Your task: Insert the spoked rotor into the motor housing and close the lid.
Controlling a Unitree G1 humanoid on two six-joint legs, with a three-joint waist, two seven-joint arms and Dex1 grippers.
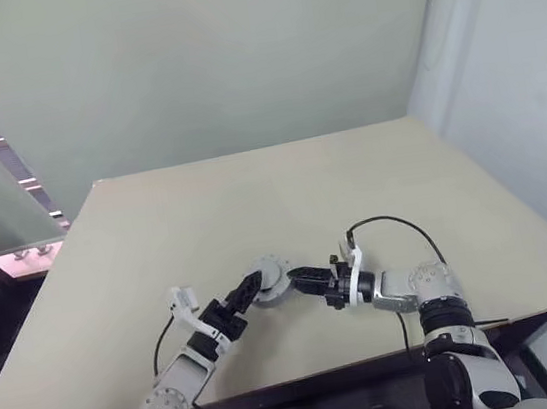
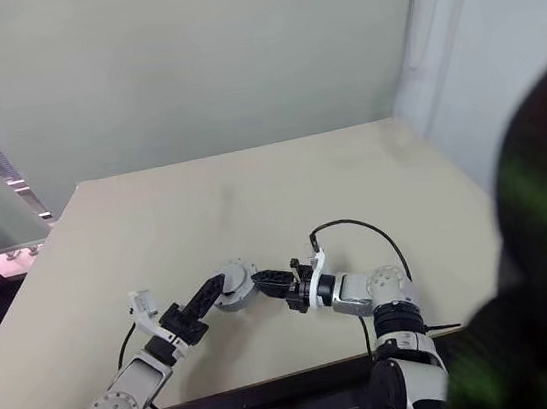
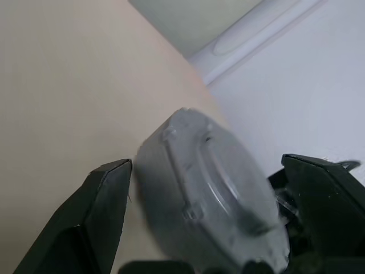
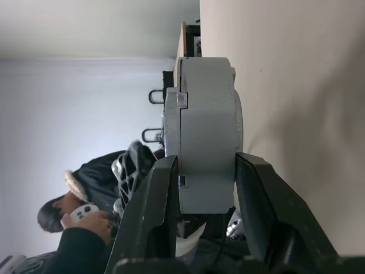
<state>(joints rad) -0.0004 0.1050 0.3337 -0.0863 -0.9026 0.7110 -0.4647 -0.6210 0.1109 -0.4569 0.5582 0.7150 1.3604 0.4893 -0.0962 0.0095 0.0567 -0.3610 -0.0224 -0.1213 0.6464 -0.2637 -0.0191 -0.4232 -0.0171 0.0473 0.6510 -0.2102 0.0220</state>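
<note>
While your right gripper (image 4: 199, 188) clamps grey motor housing (image 1: 271, 277) above table (image 1: 371, 181), lid seemingly on it, left gripper (image 3: 208, 188) stands at housing's 8 o'clock, jaws wide apart around it, contact unclear. Person (image 4: 85, 194) behind holds phone.

Setting: robot test room or lab, indoors.
Work surface: bare beige table (image 1: 283, 203) set against the walls.
Walls: plain pale green (image 1: 194, 64); white at the corner.
Occupant: seated person holding a phone.
</note>
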